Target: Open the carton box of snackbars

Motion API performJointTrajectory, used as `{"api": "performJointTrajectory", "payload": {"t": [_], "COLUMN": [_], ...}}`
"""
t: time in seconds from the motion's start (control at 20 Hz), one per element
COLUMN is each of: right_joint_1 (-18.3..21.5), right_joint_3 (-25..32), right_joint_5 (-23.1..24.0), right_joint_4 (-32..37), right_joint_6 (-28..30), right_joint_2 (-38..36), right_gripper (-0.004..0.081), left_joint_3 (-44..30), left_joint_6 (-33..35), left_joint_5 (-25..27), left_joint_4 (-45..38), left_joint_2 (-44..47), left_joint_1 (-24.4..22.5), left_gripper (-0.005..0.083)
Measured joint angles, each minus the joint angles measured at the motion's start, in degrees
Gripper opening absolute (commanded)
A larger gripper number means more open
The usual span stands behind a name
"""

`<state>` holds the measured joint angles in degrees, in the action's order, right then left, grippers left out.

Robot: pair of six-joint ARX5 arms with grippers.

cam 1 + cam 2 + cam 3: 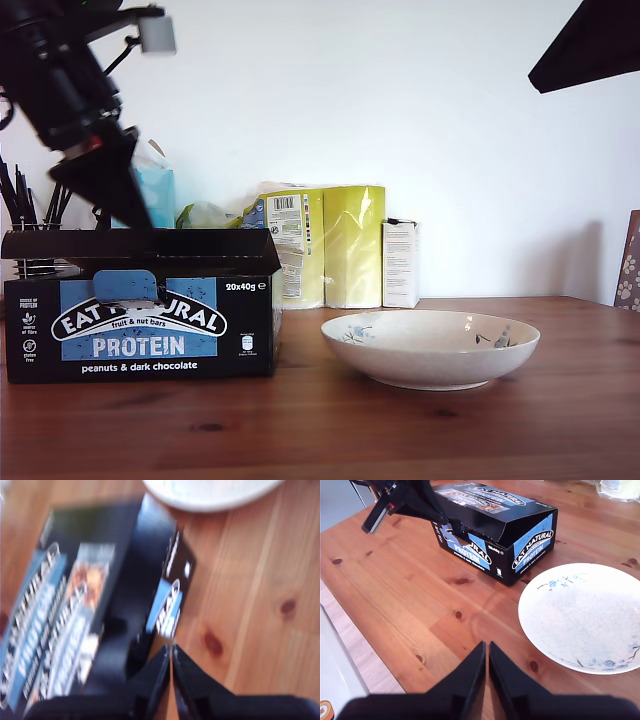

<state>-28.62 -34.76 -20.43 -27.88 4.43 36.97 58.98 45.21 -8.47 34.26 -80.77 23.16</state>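
Observation:
The carton box (140,310) is wide, low and black with a blue "EAT NATURAL PROTEIN" label. It lies on the wooden table at the exterior view's left. Its lid front stands slightly lifted, and the blue tab (125,285) hangs over the label. My first gripper (125,205) points down just behind the lid's front edge. In the blurred first wrist view it (171,655) is shut, with nothing seen between the fingers, over the box (100,605). My second gripper (487,657) is shut and hangs high over bare table, apart from the box (500,525). Its arm (590,40) shows at the exterior view's top right.
A white bowl (430,348) with blue flowers sits beside the box toward the exterior view's right. Behind stand a yellow roll pack (330,245), a small white carton (400,263), a blue tissue box (155,195) and a wire pen holder (30,235). The table edge (350,645) shows in the second wrist view.

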Motion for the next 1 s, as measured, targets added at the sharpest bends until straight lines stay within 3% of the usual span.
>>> {"api": "performJointTrajectory", "payload": {"t": [0.35, 0.55, 0.75, 1.0], "right_joint_1": [0.0, 0.0, 0.0, 0.0], "right_joint_3": [0.0, 0.0, 0.0, 0.0], "right_joint_5": [0.0, 0.0, 0.0, 0.0], "right_joint_4": [0.1, 0.1, 0.2, 0.1], "right_joint_6": [0.0, 0.0, 0.0, 0.0], "right_joint_2": [0.0, 0.0, 0.0, 0.0], "right_gripper": [-0.0013, -0.0013, -0.0013, -0.0013], "left_joint_3": [0.0, 0.0, 0.0, 0.0], "left_joint_6": [0.2, 1.4, 1.6, -0.3], "left_joint_5": [4.4, 11.1, 15.6, 16.1], "left_joint_4": [-1.9, -6.4, -16.3, -31.4], "left_joint_2": [-4.1, -7.5, -7.5, -7.5], "left_joint_1": [-0.3, -0.3, -0.3, -0.8], "left_gripper": [-0.002, -0.002, -0.002, -0.002]}}
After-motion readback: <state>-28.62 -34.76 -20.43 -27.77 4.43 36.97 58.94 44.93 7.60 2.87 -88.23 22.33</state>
